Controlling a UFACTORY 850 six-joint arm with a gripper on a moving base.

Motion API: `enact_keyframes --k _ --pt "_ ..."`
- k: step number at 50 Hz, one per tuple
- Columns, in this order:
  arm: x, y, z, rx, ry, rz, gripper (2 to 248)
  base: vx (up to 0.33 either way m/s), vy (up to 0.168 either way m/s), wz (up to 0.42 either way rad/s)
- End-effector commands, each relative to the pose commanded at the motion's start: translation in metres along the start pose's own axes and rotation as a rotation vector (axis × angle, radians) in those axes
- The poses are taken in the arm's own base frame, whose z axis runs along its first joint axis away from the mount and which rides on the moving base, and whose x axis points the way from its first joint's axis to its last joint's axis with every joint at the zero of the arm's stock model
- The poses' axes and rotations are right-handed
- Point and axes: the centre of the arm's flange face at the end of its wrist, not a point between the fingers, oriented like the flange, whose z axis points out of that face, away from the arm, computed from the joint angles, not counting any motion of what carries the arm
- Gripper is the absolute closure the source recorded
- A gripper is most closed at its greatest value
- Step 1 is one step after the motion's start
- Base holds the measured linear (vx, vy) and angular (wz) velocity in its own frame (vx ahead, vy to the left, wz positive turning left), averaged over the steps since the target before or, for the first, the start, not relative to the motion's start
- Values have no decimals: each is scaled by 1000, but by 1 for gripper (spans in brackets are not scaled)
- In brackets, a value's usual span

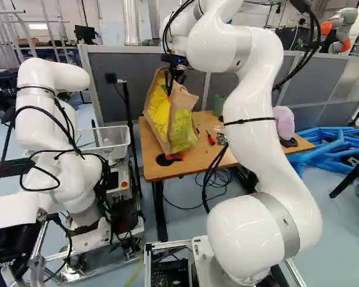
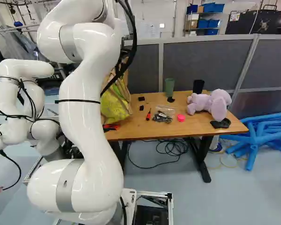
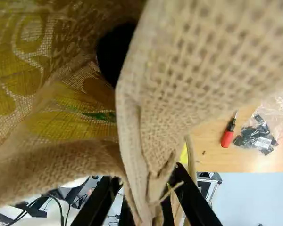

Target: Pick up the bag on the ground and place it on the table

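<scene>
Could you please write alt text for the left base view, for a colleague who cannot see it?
A white robot arm with a black gripper holds a tan bag with yellow print by its top, at the left end of a wooden table. Another robot stands at left.

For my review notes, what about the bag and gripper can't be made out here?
Underside of the bag: left base view, its own sides hide whether it touches the table.
Pads of the gripper: wrist view, covered by folds of the bag.
Gripper in the right base view: hidden behind the arm.
Dark patch inside the bag: wrist view, too dark to identify.
</scene>
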Motion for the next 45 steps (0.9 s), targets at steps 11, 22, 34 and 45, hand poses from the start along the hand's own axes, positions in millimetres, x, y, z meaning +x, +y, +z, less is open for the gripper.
enact_keyframes --k 11,22,34,45 --pt "22 -6 17 0 5 -8 215 0 0 0" --pt "43 -11 34 2 14 -17 215 0 0 0" --pt "64 -17 53 4 29 -27 215 0 0 0" --pt "81 -21 69 6 45 -35 215 0 0 0"
